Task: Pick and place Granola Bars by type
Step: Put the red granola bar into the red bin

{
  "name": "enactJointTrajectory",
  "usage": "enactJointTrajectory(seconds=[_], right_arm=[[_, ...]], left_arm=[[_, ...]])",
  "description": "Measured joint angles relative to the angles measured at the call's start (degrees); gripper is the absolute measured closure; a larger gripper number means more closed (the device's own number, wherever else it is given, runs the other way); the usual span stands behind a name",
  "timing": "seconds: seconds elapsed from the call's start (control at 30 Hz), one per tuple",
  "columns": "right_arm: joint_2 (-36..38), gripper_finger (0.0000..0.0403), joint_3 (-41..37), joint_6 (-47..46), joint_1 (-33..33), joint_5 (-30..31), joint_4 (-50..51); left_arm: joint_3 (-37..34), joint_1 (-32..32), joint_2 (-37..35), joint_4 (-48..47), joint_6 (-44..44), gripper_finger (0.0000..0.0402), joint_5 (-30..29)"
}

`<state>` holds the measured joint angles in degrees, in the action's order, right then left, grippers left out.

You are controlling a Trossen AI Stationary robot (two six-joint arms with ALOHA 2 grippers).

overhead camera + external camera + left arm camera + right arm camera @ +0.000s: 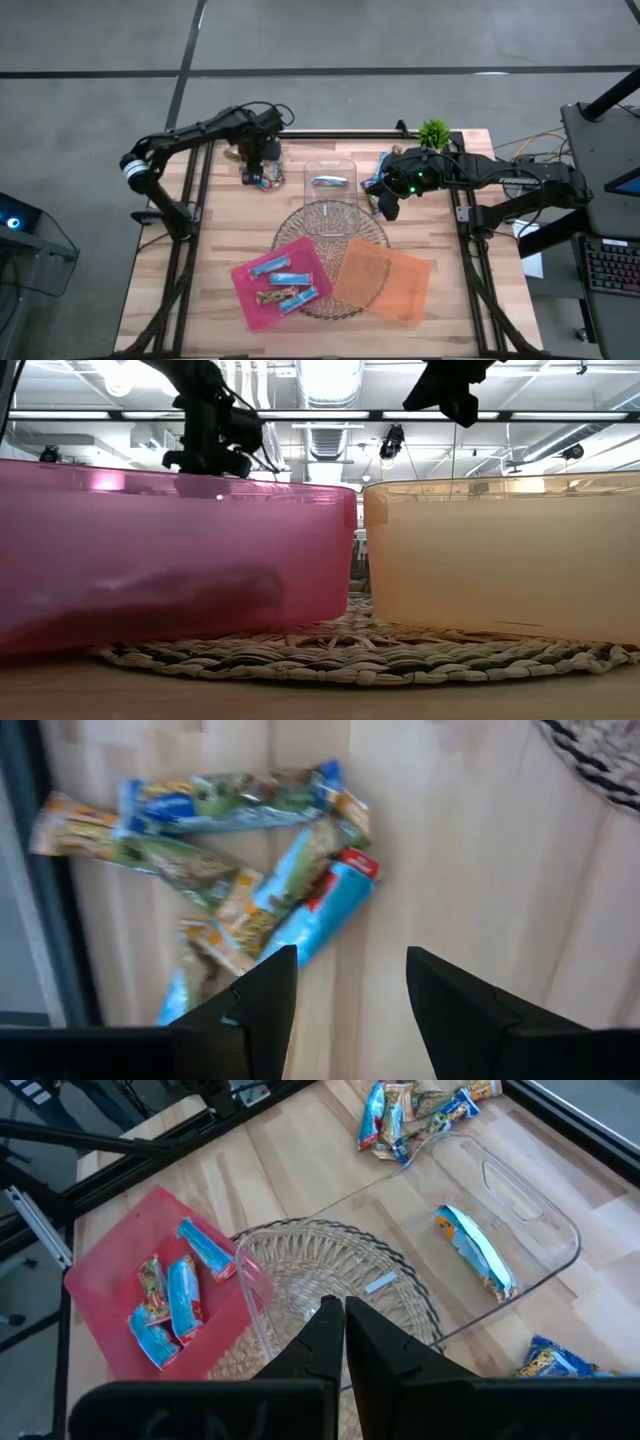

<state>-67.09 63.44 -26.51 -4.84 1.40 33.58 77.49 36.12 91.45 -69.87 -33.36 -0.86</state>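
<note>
Wood table (440, 320): L gripper (345, 990) open over Granola Bars (240, 870).

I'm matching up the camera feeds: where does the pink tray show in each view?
High view: pink tray at lower centre-left, holding bars, partly on the woven mat.
Low view: its wall fills the left half.
Left wrist view: not in it.
Right wrist view: at left, beside the mat.
Shared landmark: the woven mat.
</note>
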Motion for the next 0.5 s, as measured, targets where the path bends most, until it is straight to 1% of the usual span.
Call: enactJointTrajectory(seconds=[0.1,0.17,0.3,0.43,0.5], right_arm=[[0.0,0.0394,0.0,0.9,0.0,-0.1,0.0],[0.0,0.0394,0.0,1.3,0.0,-0.1,0.0],[0.0,0.0394,0.0,2.5,0.0,-0.1,0.0],[0.0,0.0394,0.0,3.4,0.0,-0.5,0.0],[0.0,0.0394,0.0,4.2,0.0,-0.5,0.0]], left_arm=[[-3.7,0.0,-0.6,0.8,-0.1,0.0229,1.7],[-6.5,0.0,-1.5,1.5,-1.2,0.0229,1.8],[-11.5,0.0,-2.5,7.9,-3.5,0.0229,0.9],[-16.3,0.0,-2.8,14.6,-3.7,0.0229,0.5],[-18.7,0.0,-2.8,16.8,-4.3,0.0229,-0.8]])
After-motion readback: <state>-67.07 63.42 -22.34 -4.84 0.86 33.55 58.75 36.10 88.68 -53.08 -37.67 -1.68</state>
